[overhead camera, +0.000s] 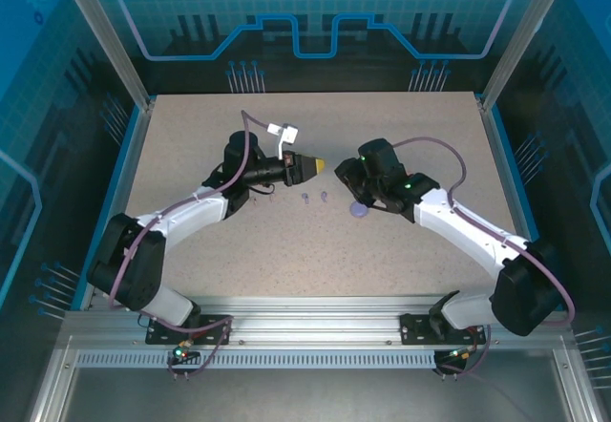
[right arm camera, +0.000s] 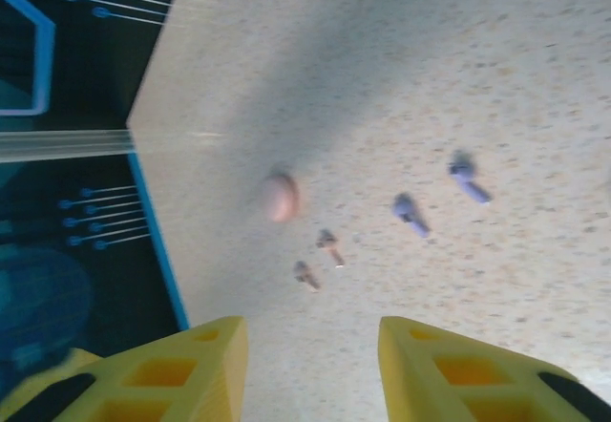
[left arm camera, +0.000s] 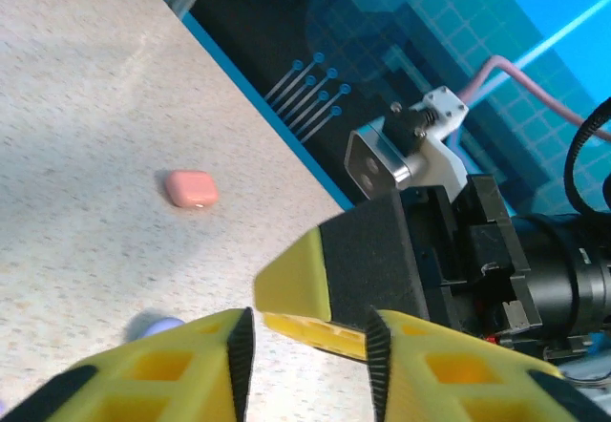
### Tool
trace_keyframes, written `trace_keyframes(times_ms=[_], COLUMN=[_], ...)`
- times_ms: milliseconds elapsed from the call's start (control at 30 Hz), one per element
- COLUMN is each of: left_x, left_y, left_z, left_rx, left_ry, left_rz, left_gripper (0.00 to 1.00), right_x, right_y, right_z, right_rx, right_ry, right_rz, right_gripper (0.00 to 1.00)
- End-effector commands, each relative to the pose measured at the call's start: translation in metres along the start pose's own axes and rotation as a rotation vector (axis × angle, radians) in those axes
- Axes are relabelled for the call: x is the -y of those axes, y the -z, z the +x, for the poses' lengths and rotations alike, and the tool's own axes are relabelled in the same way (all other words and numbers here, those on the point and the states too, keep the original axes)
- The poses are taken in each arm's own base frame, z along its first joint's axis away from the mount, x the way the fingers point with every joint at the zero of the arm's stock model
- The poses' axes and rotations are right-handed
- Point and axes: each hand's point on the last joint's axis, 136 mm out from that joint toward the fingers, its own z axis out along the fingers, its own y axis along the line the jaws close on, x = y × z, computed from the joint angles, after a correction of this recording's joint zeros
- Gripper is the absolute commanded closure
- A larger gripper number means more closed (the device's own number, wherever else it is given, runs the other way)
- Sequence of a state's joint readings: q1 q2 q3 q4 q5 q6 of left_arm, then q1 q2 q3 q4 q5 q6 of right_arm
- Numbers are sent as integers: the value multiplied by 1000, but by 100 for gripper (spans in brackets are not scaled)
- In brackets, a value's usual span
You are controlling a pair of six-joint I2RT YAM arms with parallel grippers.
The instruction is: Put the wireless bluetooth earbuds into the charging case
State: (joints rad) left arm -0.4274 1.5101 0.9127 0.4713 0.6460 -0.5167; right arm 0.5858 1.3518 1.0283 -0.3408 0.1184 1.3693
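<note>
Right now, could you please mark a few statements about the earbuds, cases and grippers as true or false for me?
1. Two purple earbuds lie loose on the table. True.
2. The right gripper is shut on an earbud. False: its jaws stand open with nothing between them.
3. A pink charging case lies on the table. True.
4. The purple earbuds sit inside the purple case. False: they lie on the table beside it, apart from it.
5. The left gripper grips the pink charging case. False: its jaws are open and empty, and the case lies farther off.
</note>
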Motion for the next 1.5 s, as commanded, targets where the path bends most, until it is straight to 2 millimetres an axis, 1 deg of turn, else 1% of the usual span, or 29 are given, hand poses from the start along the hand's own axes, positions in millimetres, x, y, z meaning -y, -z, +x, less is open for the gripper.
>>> trace_keyframes(times_ms=[0,133,233,300,400,467,533,633,800,967,1200,1467], left_x=[-9,-12,-17,-21,-27,-30,-32,-34,-38,-42,-48,-62], left_y=[11,15,17,20,23,24,25,26,29,26,24,26], left_z=[-11,-19,-23,-26,-28,-30,-32,-33,-37,-40,-41,-38], left_rx=[34,27,-4,-23,-44,-53,-55,-44,-35,-59,-82,-135], left_ry=[-35,-68,-107,-129,-156,-166,-173,-183,-181,-157,-129,-70], left_rz=[-101,-161,-224,-271,-328,-351,-371,-386,-421,-443,-475,-555], left_gripper=[51,37,25,20,12,5,1,1,1,1,1,1], right_x=[21,35,39,40,42,45,49,54,66,79,97,106], right_y=[11,14,14,15,15,17,17,18,13,2,-5,-8], right_z=[-13,-15,-17,-18,-19,-21,-22,-25,-27,-25,-23,-27], right_rx=[68,83,88,89,90,93,92,94,68,10,-2,-5], right_ry=[32,70,88,102,124,135,149,165,185,199,196,197], right_rz=[63,112,128,136,157,173,198,240,310,385,446,479], right_gripper=[49,41,36,34,27,22,18,13,9,8,7,8])
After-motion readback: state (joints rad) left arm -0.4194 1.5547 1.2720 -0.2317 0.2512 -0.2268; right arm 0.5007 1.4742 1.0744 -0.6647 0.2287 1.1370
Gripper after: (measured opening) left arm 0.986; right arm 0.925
